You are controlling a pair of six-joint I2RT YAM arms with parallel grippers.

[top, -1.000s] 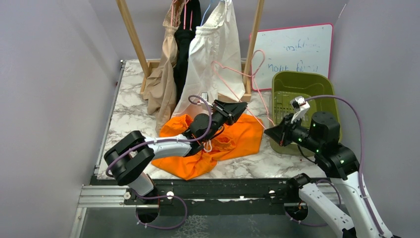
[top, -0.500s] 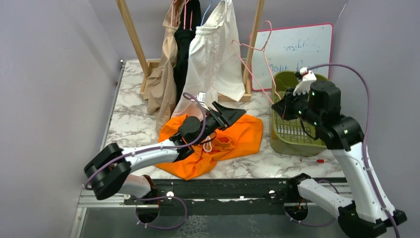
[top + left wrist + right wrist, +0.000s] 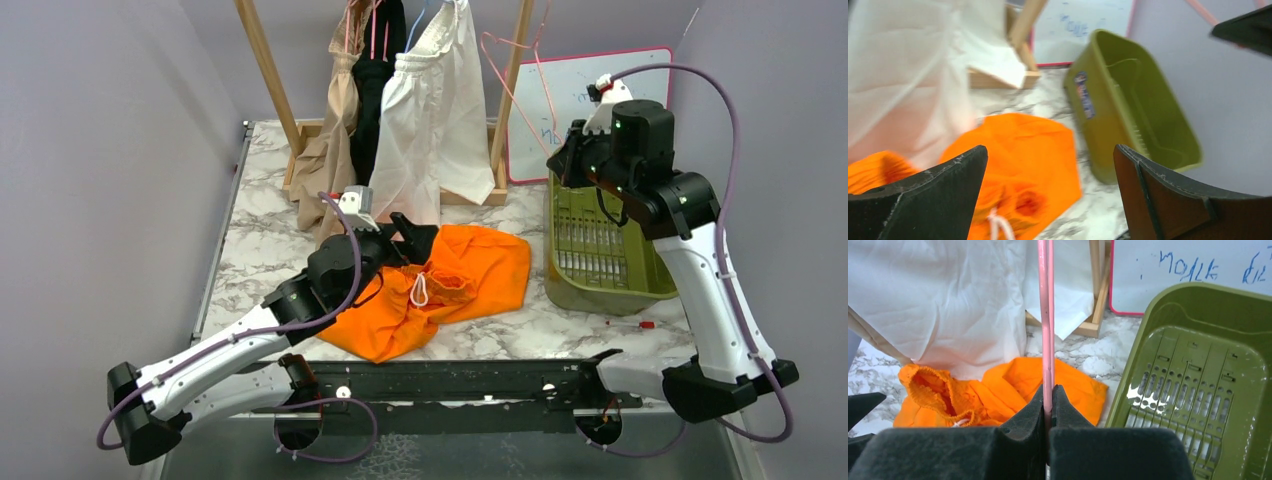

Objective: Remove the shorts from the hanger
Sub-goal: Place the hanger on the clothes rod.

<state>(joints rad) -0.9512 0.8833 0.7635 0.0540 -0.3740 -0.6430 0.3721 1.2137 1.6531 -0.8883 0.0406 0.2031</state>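
The orange shorts (image 3: pixel 470 280) lie crumpled on the marble table, free of any hanger; they also show as orange shorts (image 3: pixel 1023 145) and orange shorts (image 3: pixel 998 385) in the wrist views. My left gripper (image 3: pixel 415 235) hovers at their left edge, open and empty, seen from its wrist as the left gripper (image 3: pixel 1049 149). My right gripper (image 3: pixel 560 168) is raised above the basket, shut on the bare pink hanger (image 3: pixel 512 83); the hanger (image 3: pixel 1047 315) rises from the right gripper (image 3: pixel 1048 405). Cream-white shorts (image 3: pixel 430 110), black shorts (image 3: pixel 375 90) and tan shorts (image 3: pixel 325 170) hang on the rack.
A green slotted basket (image 3: pixel 552 230) stands at the right, under my right gripper. A whiteboard (image 3: pixel 655 75) leans on the back wall. The wooden rack's posts (image 3: pixel 265 60) stand at the back. A small red item (image 3: pixel 645 324) lies near the front right edge.
My left gripper opened and drew back to the left off the orange shorts. My right gripper carried the pink hanger up and back, above the basket.
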